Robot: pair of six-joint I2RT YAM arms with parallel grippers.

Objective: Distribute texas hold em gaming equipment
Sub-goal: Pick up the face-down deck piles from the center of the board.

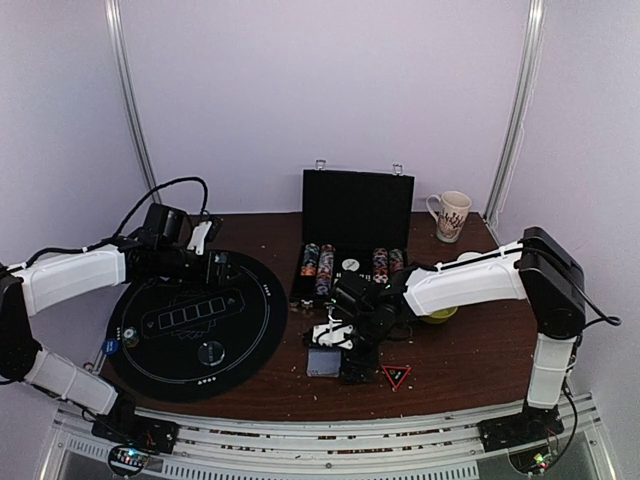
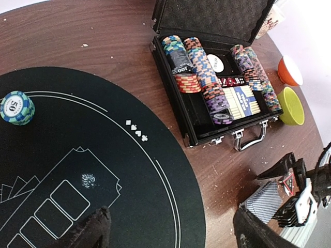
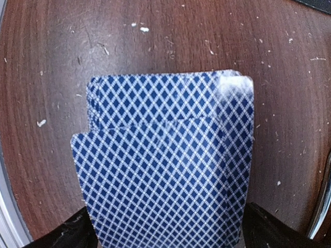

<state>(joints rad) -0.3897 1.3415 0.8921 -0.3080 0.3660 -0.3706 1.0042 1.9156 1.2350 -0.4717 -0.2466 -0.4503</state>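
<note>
The step in hand looks like handling the deck of cards. The right gripper (image 3: 165, 230) has its two fingers pressed on the two sides of the deck of cards (image 3: 165, 155), so it has hold of the deck. The deck is low over the brown table (image 1: 460, 360), just in front of the open black case (image 1: 355, 210) and near a little red triangle (image 1: 396, 376). It is hard to tell if the deck touches the table. The top cards have slid a bit off the rest.

The left gripper (image 2: 169, 217) hangs over the round black mat (image 2: 155, 170). Its fingers are wide apart and hold nothing. A blue and white chip stack (image 2: 17, 107) sits near the mat's edge. Many more chips (image 2: 204, 70) wait in rows in the case.

Next, the deck probably needs to go back down on the table, near the case. The right gripper will need a firm squeeze, because loose cards can slip out and fan across the table. The left gripper is open and close by, so it could take a card or a chip.
</note>
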